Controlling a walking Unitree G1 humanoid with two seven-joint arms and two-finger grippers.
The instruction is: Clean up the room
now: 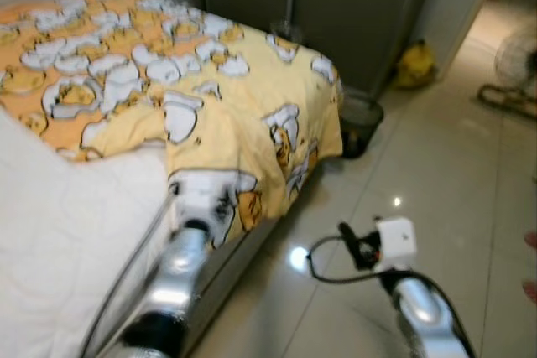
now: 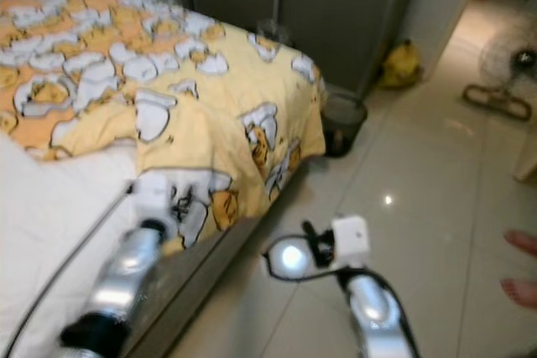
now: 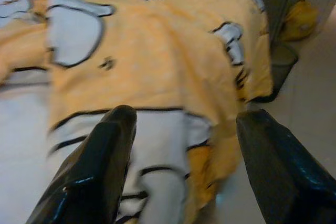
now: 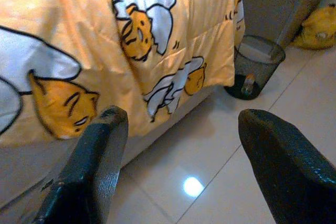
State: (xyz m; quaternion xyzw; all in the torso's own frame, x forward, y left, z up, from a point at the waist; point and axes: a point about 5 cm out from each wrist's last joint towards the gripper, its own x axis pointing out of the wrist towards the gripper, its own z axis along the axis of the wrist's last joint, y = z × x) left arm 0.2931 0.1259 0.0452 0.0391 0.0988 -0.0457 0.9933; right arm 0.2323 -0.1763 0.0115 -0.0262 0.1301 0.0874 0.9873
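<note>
Yellow blanket lies just ahead of the spread left claw.

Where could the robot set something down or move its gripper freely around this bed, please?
The white mattress beside the yellow blanket lies bare, as does the tiled floor between bed and fan. It is crowded by the cabinet: mesh bin, yellow bag.

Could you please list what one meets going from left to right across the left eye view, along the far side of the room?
Yellow patterned blanket → black mesh bin → yellow bag → standing fan.
</note>
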